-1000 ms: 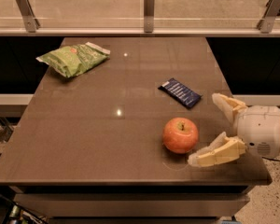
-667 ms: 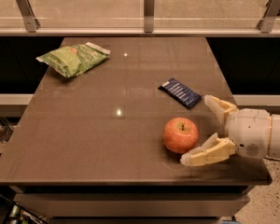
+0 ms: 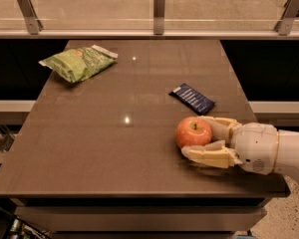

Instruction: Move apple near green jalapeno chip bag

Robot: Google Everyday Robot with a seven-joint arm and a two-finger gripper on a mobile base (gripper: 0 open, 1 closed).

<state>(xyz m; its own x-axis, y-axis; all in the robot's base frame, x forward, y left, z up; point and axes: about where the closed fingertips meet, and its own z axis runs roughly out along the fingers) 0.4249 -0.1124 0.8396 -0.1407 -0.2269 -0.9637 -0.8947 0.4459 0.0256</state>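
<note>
The red-orange apple sits on the brown table at the front right. My gripper reaches in from the right and is closing on the apple, with one finger behind it and one finger along its near side. The apple rests on the table top. The green jalapeno chip bag lies at the far left of the table, well away from the apple and the gripper.
A flat dark blue bar wrapper lies just behind the apple, towards the right edge. A glass rail with metal posts runs along the far side. The table's front edge is close below the gripper.
The gripper has moved left around the apple and its fingers have closed in on it. The apple has shifted slightly back; the bag and wrapper have stayed in place.
</note>
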